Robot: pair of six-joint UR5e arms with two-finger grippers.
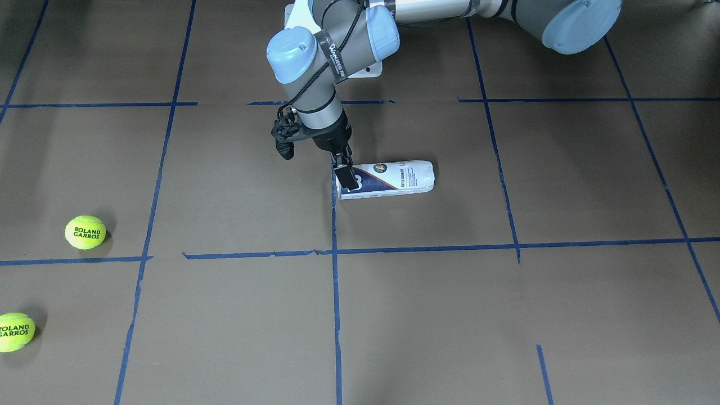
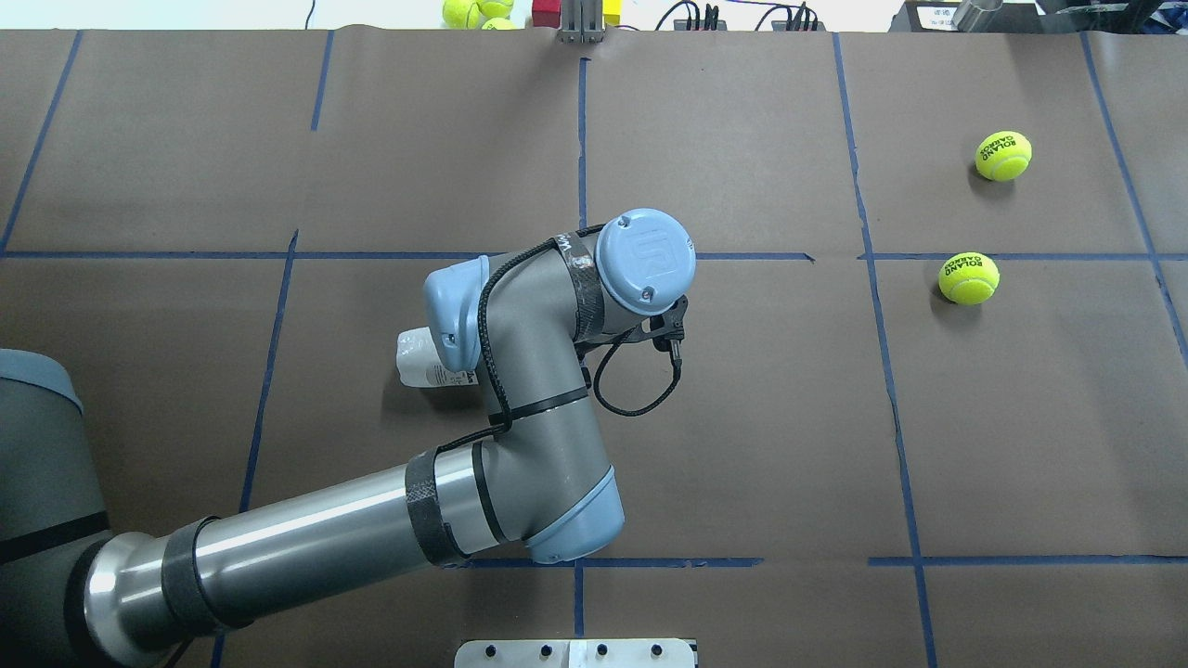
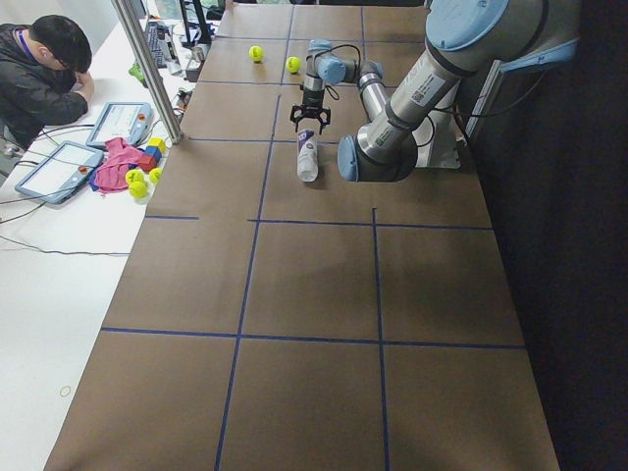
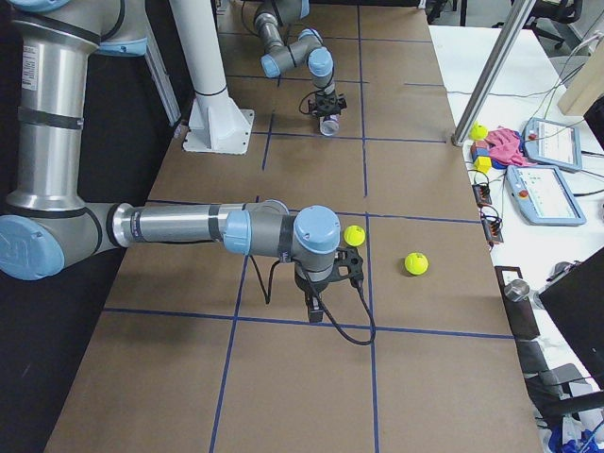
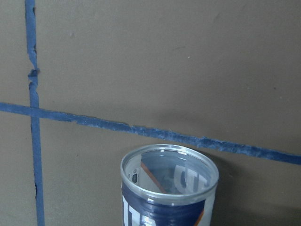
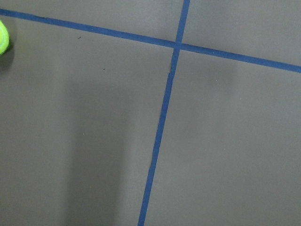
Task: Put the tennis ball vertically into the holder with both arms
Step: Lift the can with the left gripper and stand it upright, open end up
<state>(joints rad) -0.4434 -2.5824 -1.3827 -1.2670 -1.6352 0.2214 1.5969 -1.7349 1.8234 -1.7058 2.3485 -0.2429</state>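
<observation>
The holder (image 1: pixel 394 179), a clear tube with a white and navy label, lies on its side near the table's middle. The left arm hides most of the holder (image 2: pixel 416 357) from overhead. My left gripper (image 1: pixel 344 171) reaches down onto the tube's open end, its dark fingers overlapping the rim. They are open, not closed on it. The left wrist view looks into the holder's open mouth (image 5: pixel 169 162), with no fingers in view. Two tennis balls (image 2: pixel 969 278) (image 2: pixel 1003 155) rest far to the right. My right gripper (image 4: pixel 316 307) hangs beside the nearer ball (image 4: pixel 354 236); its state cannot be told.
Blue tape lines grid the brown table. The white pedestal base (image 4: pixel 219 123) stands at the robot's side. A person (image 3: pixel 49 69) sits at a side table with tablets, loose balls and blocks behind a metal pole (image 3: pixel 152 69). Spare balls (image 2: pixel 473 11) lie past the far edge.
</observation>
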